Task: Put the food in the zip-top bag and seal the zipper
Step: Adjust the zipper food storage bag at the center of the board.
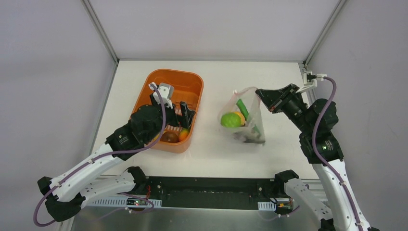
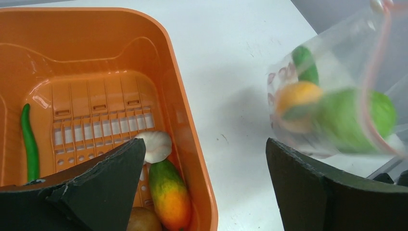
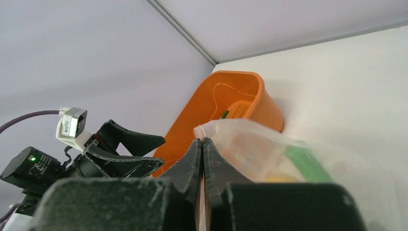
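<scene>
bag half filled, basket not yet emptied
centre left, the left end effector [image 2: 204,143] hangs released wide above the orange basket [image 1: 190,82], where food [image 2: 168,192] lies; centre right, the right end effector [image 1: 262,96] is clenched on the bag [image 1: 243,120] at its zipper [image 2: 373,86], likely propping the mouth up.

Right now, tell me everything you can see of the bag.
Clear crinkly plastic bag with faint pink dots and a pink zipper at its mouth. It hangs open, its top edge pinched in the shut right tool, its bottom in the air above the table, right of the basket. Inside: green fruit, orange fruit, green pod, something dark.
</scene>
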